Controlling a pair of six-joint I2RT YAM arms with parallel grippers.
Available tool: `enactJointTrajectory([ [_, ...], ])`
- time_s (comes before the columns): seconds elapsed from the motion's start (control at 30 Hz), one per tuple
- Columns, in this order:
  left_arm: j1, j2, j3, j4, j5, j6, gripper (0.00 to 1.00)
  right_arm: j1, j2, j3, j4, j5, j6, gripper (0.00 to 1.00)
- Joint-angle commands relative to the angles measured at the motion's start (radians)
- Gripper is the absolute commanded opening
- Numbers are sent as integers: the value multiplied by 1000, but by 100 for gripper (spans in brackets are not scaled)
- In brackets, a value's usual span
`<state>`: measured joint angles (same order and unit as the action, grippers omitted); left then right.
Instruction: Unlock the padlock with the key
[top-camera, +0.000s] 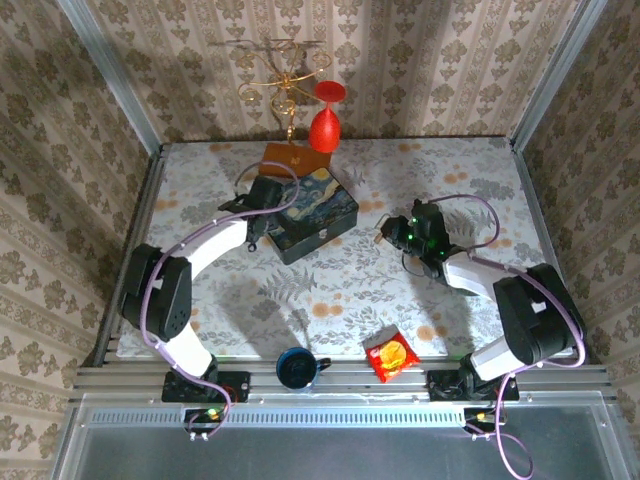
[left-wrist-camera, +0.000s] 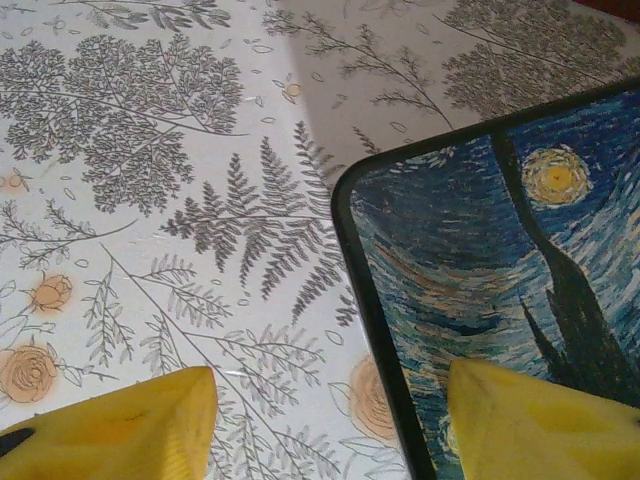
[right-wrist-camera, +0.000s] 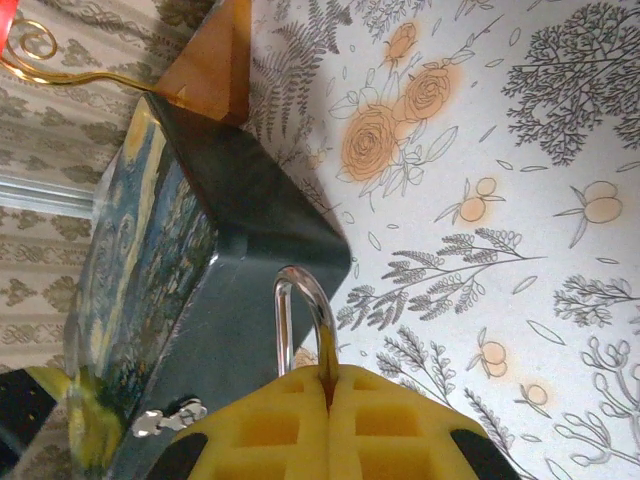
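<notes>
Left arm reaches to the box corner, left gripper spread astride the lid's edge. Right gripper, near the box, is pressed together on the padlock, shackle protruding. Box lid closed.

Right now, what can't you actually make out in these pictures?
Padlock body: right wrist view, hidden between the right tool's yellow pads; just its shackle pokes out.
Left tool: left wrist view, fingers cut off by the bottom edge.
Box clasp: right wrist view, blurred, latched or not unclear.
</notes>
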<state>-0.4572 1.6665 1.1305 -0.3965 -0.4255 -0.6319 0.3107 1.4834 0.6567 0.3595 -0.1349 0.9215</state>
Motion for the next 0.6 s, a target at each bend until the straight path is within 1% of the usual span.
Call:
enactJointTrajectory([
  [0.0,68,-17,-54,0,65,-6,62,-11,-79,-16,-113,12,-76,0],
  [0.03,81,-23,-59,18,85,-5,63,-14,-86,-13,-157,20,-97,0],
  [0.07,90,-26,-62,34,101,0,65,-16,-128,-10,-194,29,-114,0],
  [0.17,111,-24,-56,62,142,33,69,-15,-189,9,-329,74,-168,0],
  [0.33,115,19,-14,95,190,94,73,-15,-269,39,-529,167,-243,0],
  [0.47,115,65,19,136,246,124,77,-16,-310,49,-595,199,-275,0],
  [0.57,115,104,57,152,307,138,78,-16,-310,65,-627,205,-293,0],
])
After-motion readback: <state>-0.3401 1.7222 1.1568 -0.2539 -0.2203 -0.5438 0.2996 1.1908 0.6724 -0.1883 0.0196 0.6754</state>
